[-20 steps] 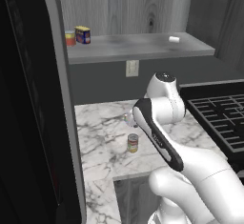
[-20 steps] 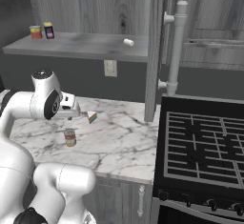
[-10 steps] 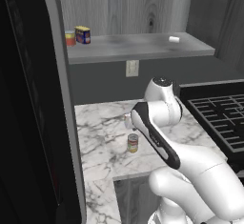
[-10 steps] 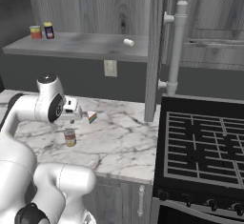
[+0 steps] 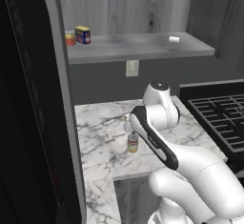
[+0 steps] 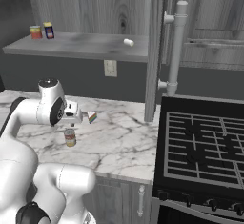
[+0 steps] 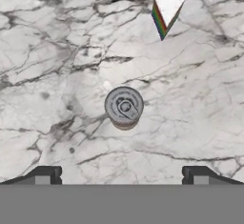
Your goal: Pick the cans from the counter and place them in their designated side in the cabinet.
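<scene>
One can down, one to go by the look of it — the dark blue can (image 5: 83, 35) sits on the cabinet shelf (image 5: 143, 49), up and away from the pincer (image 7: 121, 173), beside one short red-and-yellow can (image 5: 70, 38). The round can (image 7: 124, 106) stands on the bench (image 7: 57, 51) straight below the spread, empty pincer — one striped wedge (image 7: 164, 14) lies just beyond.
</scene>
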### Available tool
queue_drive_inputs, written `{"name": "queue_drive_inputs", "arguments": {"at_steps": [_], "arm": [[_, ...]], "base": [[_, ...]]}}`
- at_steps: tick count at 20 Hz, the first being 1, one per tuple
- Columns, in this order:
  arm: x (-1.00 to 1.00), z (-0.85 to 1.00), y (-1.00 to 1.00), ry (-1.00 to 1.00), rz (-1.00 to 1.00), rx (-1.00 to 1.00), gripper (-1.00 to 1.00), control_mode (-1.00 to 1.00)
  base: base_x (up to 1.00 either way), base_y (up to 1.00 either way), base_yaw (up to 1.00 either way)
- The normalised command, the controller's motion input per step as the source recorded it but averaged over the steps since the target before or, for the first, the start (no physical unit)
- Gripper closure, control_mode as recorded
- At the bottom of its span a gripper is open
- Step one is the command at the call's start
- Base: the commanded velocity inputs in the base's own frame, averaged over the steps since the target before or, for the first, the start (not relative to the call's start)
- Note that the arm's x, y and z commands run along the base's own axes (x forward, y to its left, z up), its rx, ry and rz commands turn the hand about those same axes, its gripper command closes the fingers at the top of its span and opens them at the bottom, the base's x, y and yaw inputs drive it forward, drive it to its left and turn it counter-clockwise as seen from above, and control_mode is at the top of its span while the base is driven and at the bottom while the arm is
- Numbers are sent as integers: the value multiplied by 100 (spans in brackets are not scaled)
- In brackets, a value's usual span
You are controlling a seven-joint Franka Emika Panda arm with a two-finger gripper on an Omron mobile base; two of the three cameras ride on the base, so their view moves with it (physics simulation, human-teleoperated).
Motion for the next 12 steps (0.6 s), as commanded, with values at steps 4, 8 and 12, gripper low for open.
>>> {"name": "queue_drive_inputs", "arguments": {"at_steps": [4, 8, 12], "arm": [[3, -17, 4, 2, 0, 0, -100, -100], [0, -17, 2, 2, 0, 0, -100, -100], [1, -17, 1, 2, 0, 0, -100, -100]], "base": [[0, 0, 0], [0, 0, 0], [0, 0, 0]]}}
